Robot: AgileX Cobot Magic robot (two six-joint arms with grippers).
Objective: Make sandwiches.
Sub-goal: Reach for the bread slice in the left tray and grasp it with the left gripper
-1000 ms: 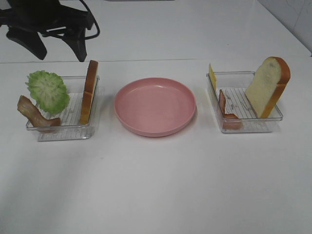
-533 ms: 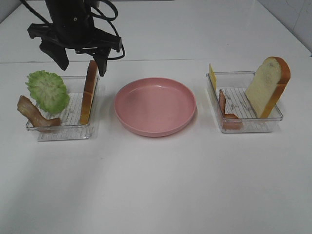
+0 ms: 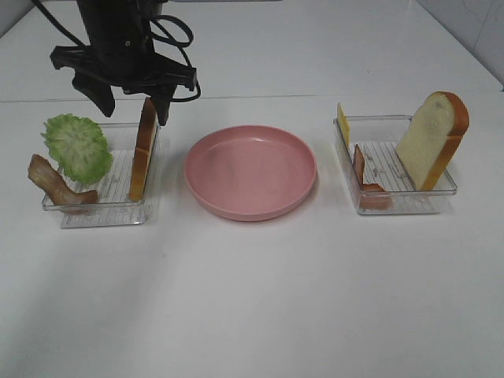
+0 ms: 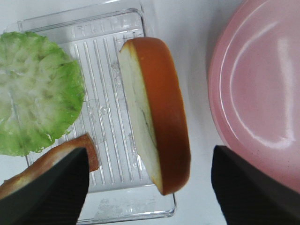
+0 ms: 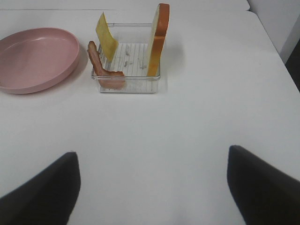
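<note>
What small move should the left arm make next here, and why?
Probably lower the left gripper straight down around the bread slice standing on edge in the clear tray. Its jaws are open and hang above the slice, straddling it, and the pink plate holds no bread yet.

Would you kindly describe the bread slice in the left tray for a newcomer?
From the central pink plate, go to the clear tray on its left. The bread slice stands on edge by the plate-side wall, orange-crusted, unlike the lettuce and bacon.
</note>
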